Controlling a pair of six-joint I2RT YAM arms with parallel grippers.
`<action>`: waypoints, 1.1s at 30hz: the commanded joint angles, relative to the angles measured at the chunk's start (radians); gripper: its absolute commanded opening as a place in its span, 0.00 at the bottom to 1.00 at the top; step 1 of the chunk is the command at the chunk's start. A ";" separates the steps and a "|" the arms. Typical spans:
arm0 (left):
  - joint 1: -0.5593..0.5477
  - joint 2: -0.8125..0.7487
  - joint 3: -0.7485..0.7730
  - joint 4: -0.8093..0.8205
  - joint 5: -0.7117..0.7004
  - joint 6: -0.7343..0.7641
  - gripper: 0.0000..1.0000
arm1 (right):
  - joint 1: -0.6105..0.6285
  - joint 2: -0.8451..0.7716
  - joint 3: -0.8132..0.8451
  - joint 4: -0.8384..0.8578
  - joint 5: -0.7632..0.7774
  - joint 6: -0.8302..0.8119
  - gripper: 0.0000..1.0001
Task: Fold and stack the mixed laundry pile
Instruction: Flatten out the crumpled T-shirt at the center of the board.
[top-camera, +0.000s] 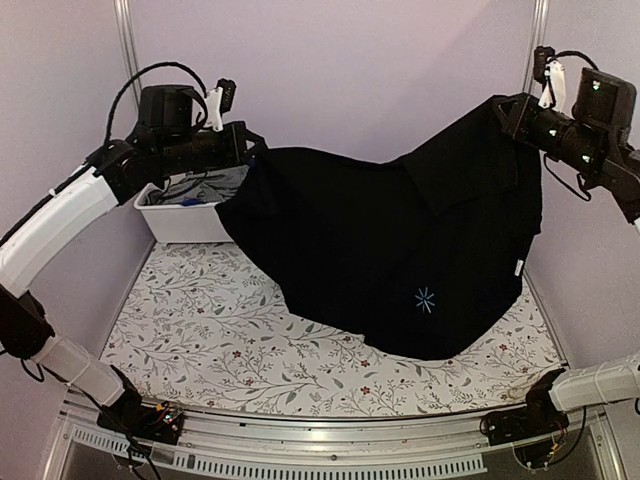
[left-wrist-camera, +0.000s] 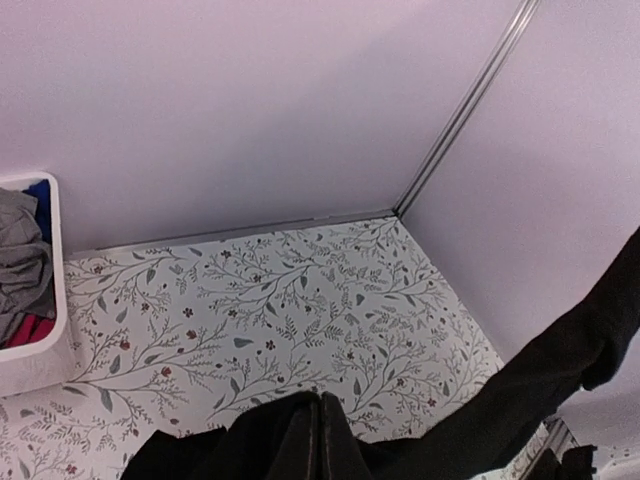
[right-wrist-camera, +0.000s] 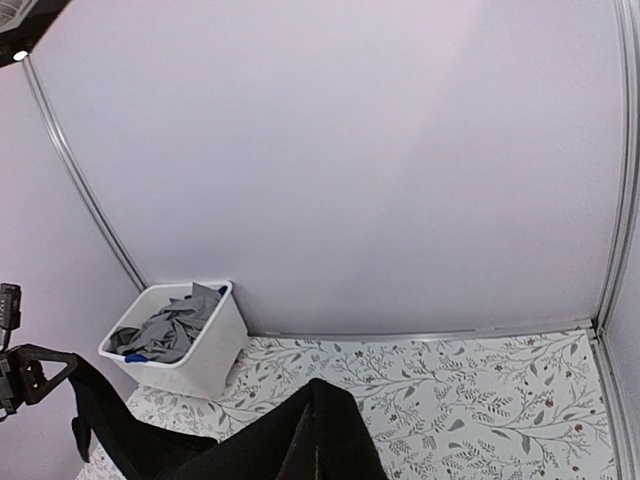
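The left tool hangs just above the right end of the white bin, its jaws pinched tight on one edge of the black T-shirt. In the left wrist view the dark cloth bunches around the closed fingers. The bin stands on the floral-covered counter. Inside it lie a crumpled grey garment, a bright blue garment behind the grey one, and a strip of pinkish-red cloth in front of it.

To the right of the bin, the T-shirt is stretched in the air as a wide, sagging sheet. Its left part hides the bin's right end from the top camera. Its lowest fold droops toward the counter, well to the right of the bin and nearer the arm bases; whether it touches the counter cannot be told. A small light-blue star mark sits low on the cloth.

Far to the right of the bin and higher than it, the right tool is clamped shut on the shirt's other edge, holding that side up.
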 joint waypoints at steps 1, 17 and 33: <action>0.046 0.151 0.092 -0.153 0.050 -0.061 0.00 | -0.210 0.135 0.052 -0.118 -0.334 0.104 0.00; 0.227 0.576 0.789 0.299 0.300 -0.043 0.00 | -0.465 0.657 0.785 0.087 -0.756 0.189 0.00; 0.094 0.104 0.132 0.168 0.264 0.054 0.00 | -0.467 0.189 0.217 0.028 -0.775 0.126 0.00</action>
